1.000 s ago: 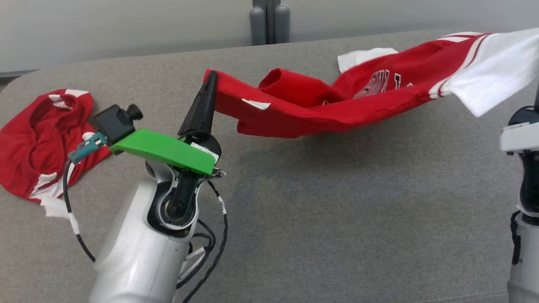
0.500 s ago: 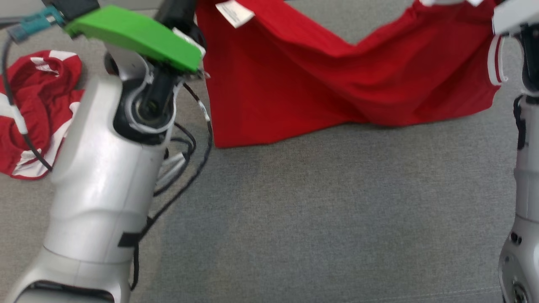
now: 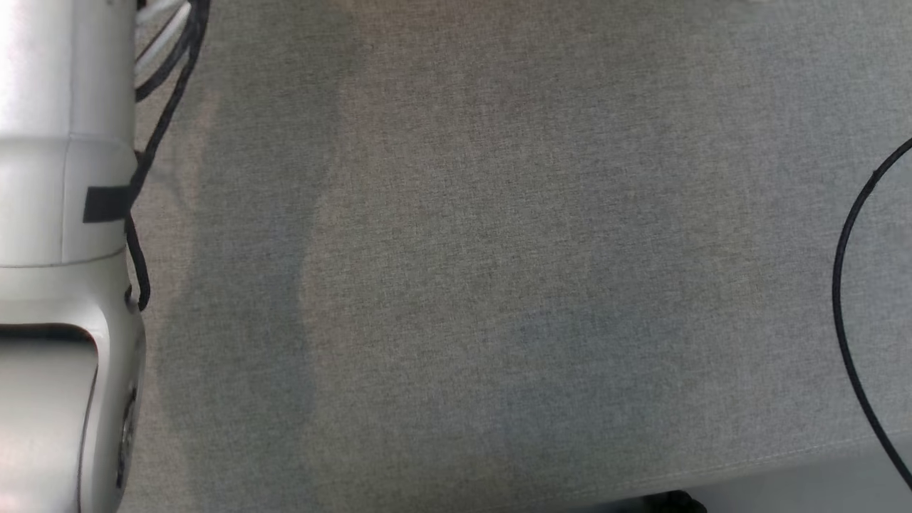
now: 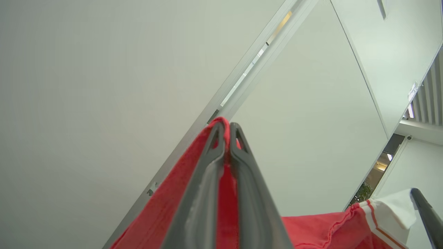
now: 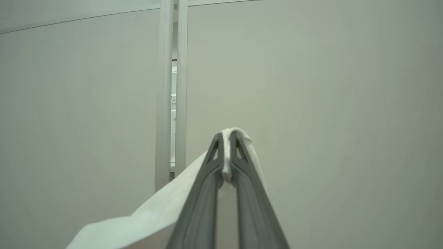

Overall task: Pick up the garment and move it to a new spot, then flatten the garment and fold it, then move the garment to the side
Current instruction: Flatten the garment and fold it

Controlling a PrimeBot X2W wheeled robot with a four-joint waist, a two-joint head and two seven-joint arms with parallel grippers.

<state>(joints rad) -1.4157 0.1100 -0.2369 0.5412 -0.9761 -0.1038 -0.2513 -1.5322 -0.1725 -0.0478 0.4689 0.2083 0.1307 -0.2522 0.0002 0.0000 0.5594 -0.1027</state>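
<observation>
Pinching a fold of red cloth between its two dark fingers, the left gripper (image 4: 226, 133) is closed tight on the garment (image 4: 311, 231), tips raised against a pale wall (image 4: 86, 86). The red cloth runs toward the lower right of the left wrist view, to a white sleeve (image 4: 391, 207) with red stripes. Beside the sleeve is a dark finger (image 4: 427, 218), probably the other arm's, though too little shows to be sure. The right gripper (image 5: 226, 138) is likewise clamped on the garment, on a bunched white edge that hangs down to the left of its fingers. So the garment is held aloft by both. In the head view a pale forearm (image 3: 50, 214) stands at the left over a grey fabric surface (image 3: 499, 285), and a black cable (image 3: 844, 299) curves at the right edge.
</observation>
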